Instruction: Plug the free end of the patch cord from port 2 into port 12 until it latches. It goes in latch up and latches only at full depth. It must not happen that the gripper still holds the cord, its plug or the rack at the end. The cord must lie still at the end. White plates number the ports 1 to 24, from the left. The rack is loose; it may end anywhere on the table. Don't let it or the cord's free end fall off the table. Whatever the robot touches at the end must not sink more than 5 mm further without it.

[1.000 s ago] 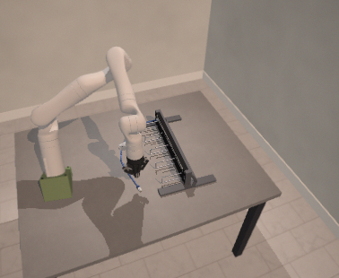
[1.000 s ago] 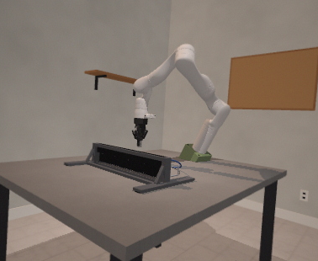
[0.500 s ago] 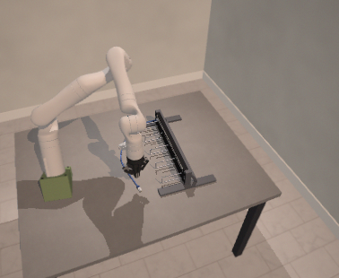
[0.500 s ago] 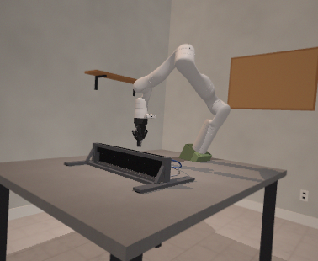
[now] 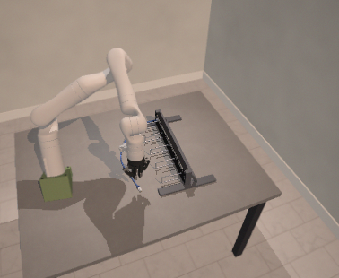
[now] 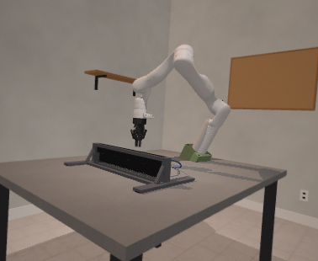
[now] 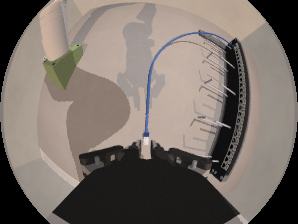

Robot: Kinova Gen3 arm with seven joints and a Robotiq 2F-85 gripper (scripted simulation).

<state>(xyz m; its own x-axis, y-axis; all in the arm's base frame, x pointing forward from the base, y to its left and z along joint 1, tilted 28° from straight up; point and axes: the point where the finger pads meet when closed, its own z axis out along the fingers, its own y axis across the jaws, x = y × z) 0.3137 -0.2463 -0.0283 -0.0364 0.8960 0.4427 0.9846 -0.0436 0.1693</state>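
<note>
The black two-finger gripper is seen in the top view hanging above the grey table top, beside the dark metal patch-panel rack on its cable side. The thin blue patch cord is traced there from the rack's far end in a loop past the wrist, its white plug end lying on the table just beyond the fingers. In the wrist view the blue cord is followed as an arc from the rack down to the white plug, which sits in the gap of the jaws, well below them. The jaws stand part-way apart and nothing is gripped. Only the exterior view shows the gripper held clear above the rack's top edge; there the cord is glimpsed only at the rack's right end, the plug hidden.
</note>
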